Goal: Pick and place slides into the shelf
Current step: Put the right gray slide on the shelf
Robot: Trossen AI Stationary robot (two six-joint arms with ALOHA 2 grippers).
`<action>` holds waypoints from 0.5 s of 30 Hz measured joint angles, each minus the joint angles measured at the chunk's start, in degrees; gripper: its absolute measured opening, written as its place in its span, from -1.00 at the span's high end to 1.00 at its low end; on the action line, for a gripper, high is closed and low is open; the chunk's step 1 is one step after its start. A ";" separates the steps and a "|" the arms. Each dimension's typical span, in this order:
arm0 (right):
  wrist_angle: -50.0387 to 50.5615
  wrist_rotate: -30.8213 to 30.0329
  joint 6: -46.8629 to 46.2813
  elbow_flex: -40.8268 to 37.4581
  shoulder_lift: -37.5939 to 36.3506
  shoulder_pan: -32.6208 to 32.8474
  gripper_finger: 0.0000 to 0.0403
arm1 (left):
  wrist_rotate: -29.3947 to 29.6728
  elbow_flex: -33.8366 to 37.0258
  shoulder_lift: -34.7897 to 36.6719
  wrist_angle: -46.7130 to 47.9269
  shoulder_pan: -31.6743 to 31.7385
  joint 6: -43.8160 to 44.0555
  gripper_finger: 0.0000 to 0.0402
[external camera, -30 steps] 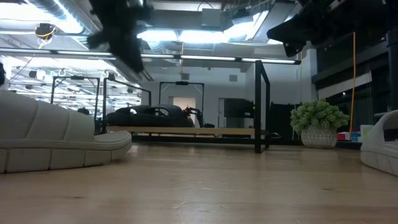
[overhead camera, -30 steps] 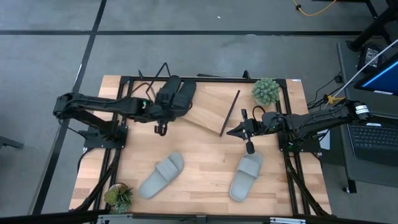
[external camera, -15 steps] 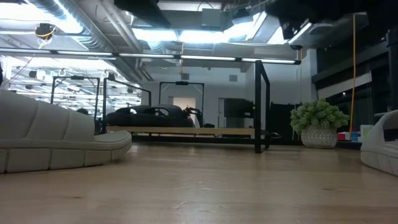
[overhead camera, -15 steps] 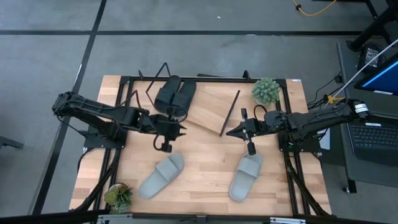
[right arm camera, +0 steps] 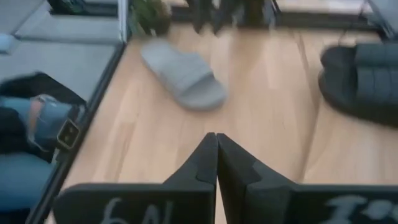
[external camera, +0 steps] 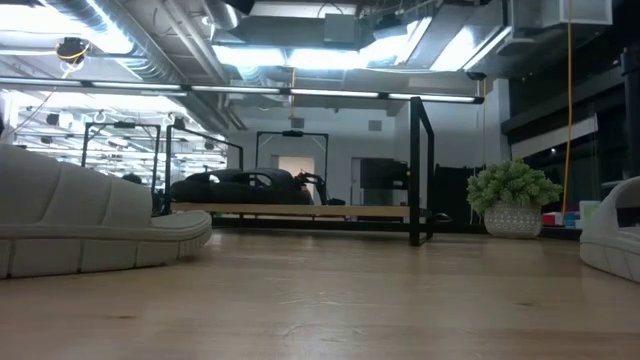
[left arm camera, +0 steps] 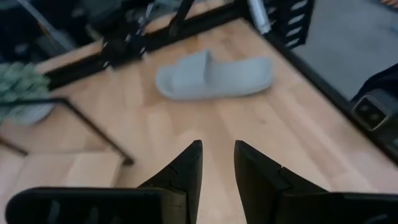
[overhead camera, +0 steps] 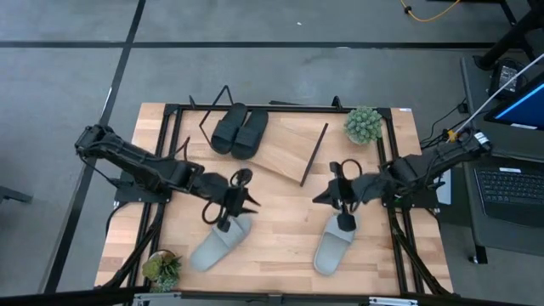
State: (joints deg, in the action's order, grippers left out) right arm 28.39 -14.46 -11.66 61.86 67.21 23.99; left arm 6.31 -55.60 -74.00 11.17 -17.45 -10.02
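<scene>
Two black slides (overhead camera: 238, 129) lie side by side, soles down, on the left end of the shelf (overhead camera: 285, 151), a light-wood board on black wire legs; the low view shows them on the board (external camera: 240, 184). Two light grey slides rest on the tabletop nearer the near edge, one on the left (overhead camera: 219, 240) and one on the right (overhead camera: 336, 241). My left gripper (overhead camera: 246, 197) hovers part open high above the left grey slide's far end. My right gripper (overhead camera: 325, 196) is shut and hangs above the right grey slide's far end. Neither touches a slide.
A small potted plant (overhead camera: 364, 124) stands at the far right corner, another (overhead camera: 161, 269) at the near left corner. A black frame (overhead camera: 280, 106) runs around the table. Bare wood lies between the two grey slides (overhead camera: 280, 229). A person's leg (right arm camera: 31, 118) shows beside the table.
My left gripper has drawn away from the black slides on the shelf and swung toward the near edge, ending over the left grey slide. My right gripper has moved a little toward the near edge, closer to the right grey slide. The black slides have stayed on the shelf.
</scene>
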 joint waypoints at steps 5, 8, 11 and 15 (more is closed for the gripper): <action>8.41 -4.45 -7.07 7.40 5.20 6.11 0.96 | 0.63 5.90 -0.04 -7.40 -2.52 2.26 0.58; 11.49 -4.56 -11.98 10.22 8.19 9.13 0.96 | 1.07 9.11 -0.02 -13.29 -4.20 3.56 0.58; 17.00 -5.16 -20.20 13.10 11.27 11.56 0.96 | 2.23 12.77 -0.02 -20.60 -6.18 4.71 0.58; 24.00 -5.70 -31.48 17.20 15.79 14.10 0.96 | 3.58 16.62 0.02 -28.77 -9.26 5.00 0.58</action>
State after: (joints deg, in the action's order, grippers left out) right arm 52.39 -20.16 -43.13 79.06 82.99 38.09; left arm 9.88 -38.98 -73.97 -17.60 -26.72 -5.02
